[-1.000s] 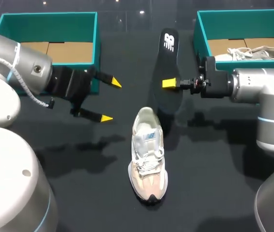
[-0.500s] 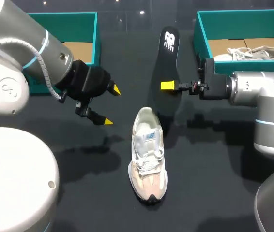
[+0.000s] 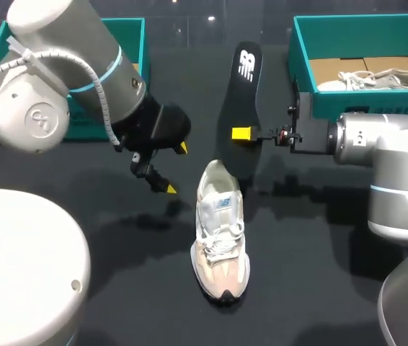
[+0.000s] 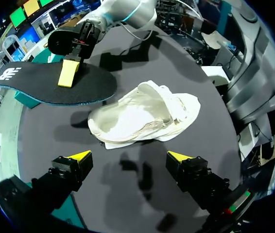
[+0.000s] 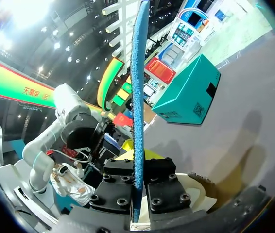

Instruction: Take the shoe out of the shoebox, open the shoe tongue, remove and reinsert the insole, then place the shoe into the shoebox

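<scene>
A beige-and-white shoe [image 3: 219,234] lies on the black table, toe toward the front edge, its opening toward the back. Just behind the heel, my right gripper [image 3: 241,133] is shut on the black insole [image 3: 245,94] and holds it roughly flat above the table. In the right wrist view the insole [image 5: 138,73] rises edge-on from between the fingers [image 5: 164,191]. My left gripper [image 3: 175,169] hangs open to the left of the shoe's heel. In the left wrist view the shoe [image 4: 142,114] lies ahead of its wide-spread yellow tips [image 4: 130,156], and the insole [image 4: 45,87] is beyond it.
A teal shoebox [image 3: 140,43] stands at the back left, mostly behind my left arm. A second teal shoebox [image 3: 362,27] at the back right holds another pale shoe [image 3: 380,78]. Bare black table lies in front of and on both sides of the shoe.
My left arm has swung in from the left, bringing its open gripper closer to the shoe's heel. My right gripper has carried the insole slightly left and toward the shoe.
</scene>
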Motion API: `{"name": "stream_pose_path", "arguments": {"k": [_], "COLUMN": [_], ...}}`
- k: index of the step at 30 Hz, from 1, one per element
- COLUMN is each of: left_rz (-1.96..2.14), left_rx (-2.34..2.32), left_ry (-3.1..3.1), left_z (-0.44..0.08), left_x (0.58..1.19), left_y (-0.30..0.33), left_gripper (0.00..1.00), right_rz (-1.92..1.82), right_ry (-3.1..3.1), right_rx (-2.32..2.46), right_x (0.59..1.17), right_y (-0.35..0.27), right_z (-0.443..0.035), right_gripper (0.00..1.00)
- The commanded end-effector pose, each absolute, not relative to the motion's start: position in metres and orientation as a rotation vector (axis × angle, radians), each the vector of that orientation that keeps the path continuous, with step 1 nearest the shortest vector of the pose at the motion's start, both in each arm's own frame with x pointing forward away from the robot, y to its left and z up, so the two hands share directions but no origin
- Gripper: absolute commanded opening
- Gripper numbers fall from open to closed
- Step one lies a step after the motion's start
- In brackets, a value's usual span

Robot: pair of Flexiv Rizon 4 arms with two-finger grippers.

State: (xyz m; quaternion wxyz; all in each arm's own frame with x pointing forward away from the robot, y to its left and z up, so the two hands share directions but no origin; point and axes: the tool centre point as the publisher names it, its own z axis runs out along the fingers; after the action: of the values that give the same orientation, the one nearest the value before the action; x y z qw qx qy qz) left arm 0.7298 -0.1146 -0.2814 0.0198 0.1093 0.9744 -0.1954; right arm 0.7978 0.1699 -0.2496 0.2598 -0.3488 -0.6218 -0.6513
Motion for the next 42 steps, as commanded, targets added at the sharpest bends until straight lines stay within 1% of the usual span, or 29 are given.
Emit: {"name": "stream_pose_path", "arguments": {"k": [1,6,12,20,29,33,42], "left_rz": [-0.587,-0.642,-0.721,-0.721,-0.759,-0.743,-0.751], "left_rx": [0.326,0.281,0.334,0.334,0.302,0.307,0.312], "left_ry": [3.04,3.031,3.035,3.035,3.058,3.068,3.071], "left_z": [-0.307,-0.321,-0.338,-0.338,-0.361,-0.362,-0.363], "left_x": [0.736,0.739,0.742,0.742,0.737,0.737,0.737], "left_y": [-0.126,-0.119,-0.116,-0.116,-0.127,-0.126,-0.126], "left_gripper": [1.0,1.0,1.0,1.0,1.0,1.0,1.0], "right_rz": [-1.785,-1.824,-1.847,-1.847,-1.924,-1.968,-1.968], "right_ry": [-1.699,-1.715,-1.702,-1.702,-1.741,-1.759,-1.759], "right_rx": [-0.919,-0.867,-0.838,-0.838,-0.725,-0.654,-0.654], "right_x": [0.799,0.801,0.804,0.804,0.798,0.793,0.793], "right_y": [0.179,0.189,0.198,0.198,0.204,0.202,0.202], "right_z": [-0.251,-0.254,-0.259,-0.259,-0.263,-0.264,-0.264], "right_gripper": [0.0,0.0,0.0,0.0,0.0,0.0,0.0]}}
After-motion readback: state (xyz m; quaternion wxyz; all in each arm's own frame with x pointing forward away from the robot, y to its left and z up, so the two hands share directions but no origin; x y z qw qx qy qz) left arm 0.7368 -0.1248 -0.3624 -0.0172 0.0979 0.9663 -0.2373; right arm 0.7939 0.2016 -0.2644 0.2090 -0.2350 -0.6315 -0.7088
